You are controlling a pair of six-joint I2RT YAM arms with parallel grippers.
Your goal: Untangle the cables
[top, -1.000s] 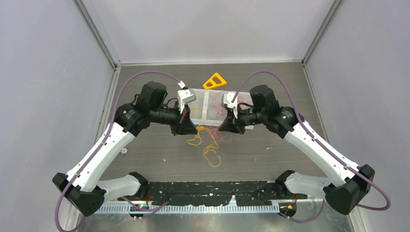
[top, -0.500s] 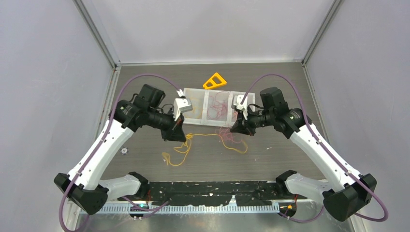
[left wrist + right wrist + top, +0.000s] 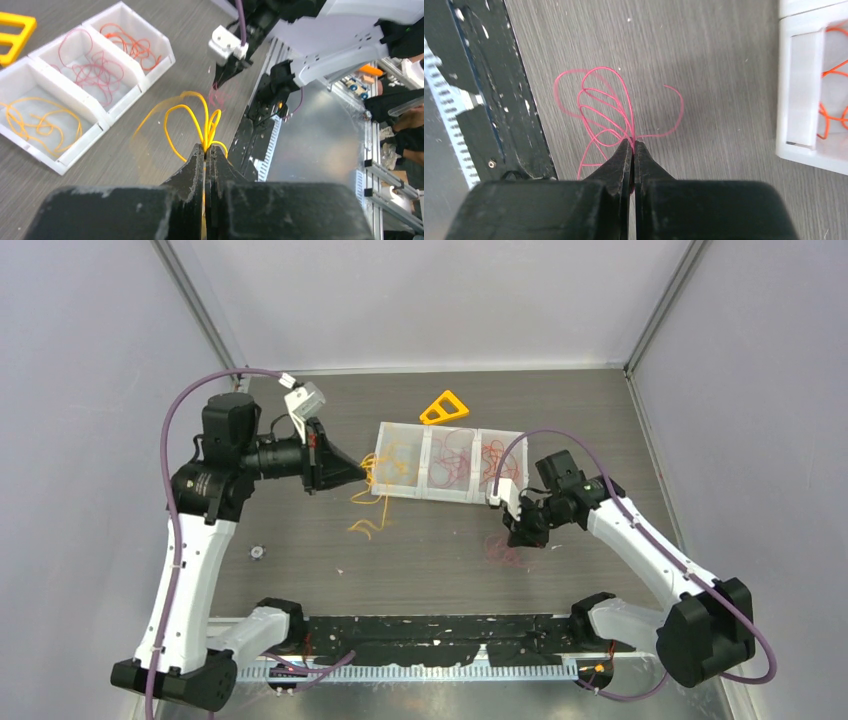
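My left gripper (image 3: 357, 476) is shut on a bundle of yellow cable (image 3: 200, 117) and holds it raised beside the left end of the white three-compartment tray (image 3: 420, 492); yellow loops (image 3: 366, 523) hang below it. In the left wrist view the left gripper (image 3: 207, 148) pinches the yellow loops at its tips. My right gripper (image 3: 516, 536) is shut on a pink cable (image 3: 603, 107), low over the table in front of the tray's right end; its loops (image 3: 503, 555) lie on the wood. In the right wrist view the right gripper (image 3: 632, 144) grips them.
The tray holds yellow cables (image 3: 42, 122) in its left bin, pink-red ones (image 3: 95, 70) in the middle, orange ones (image 3: 132, 45) in the right. A yellow triangular frame (image 3: 444, 407) lies behind the tray. A small screw-like part (image 3: 257, 552) lies at left. A black rail (image 3: 440, 630) runs along the near edge.
The arms pulled apart: the left gripper swung up and left with the yellow cable, the right gripper moved right and nearer with the pink cable. The two cables are now separate.
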